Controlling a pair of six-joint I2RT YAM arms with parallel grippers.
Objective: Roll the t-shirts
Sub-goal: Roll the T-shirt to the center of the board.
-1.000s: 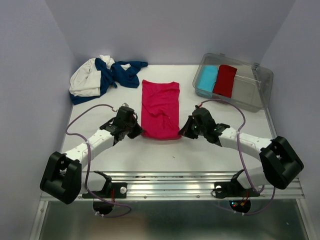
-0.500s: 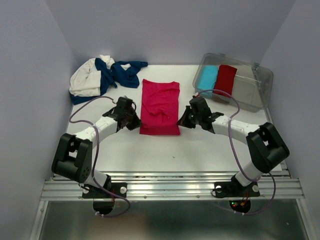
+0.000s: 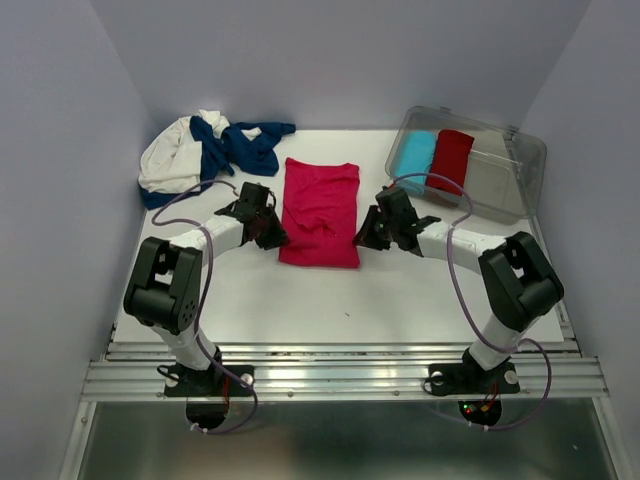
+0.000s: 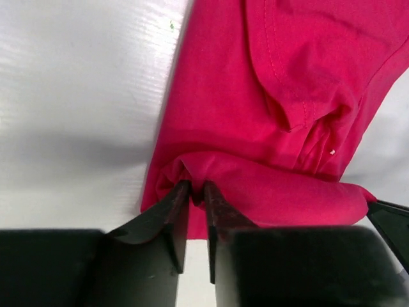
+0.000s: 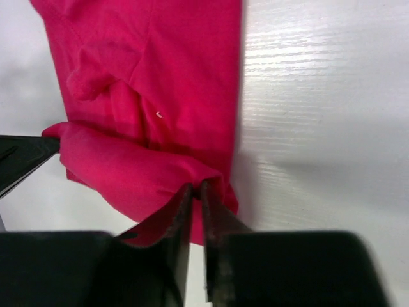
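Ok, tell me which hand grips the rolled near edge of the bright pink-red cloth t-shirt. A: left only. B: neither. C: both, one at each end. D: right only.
B: the wrist views show the left hand and the right hand each slightly open at one end of the bright pink-red cloth t-shirt at its rolled edge.
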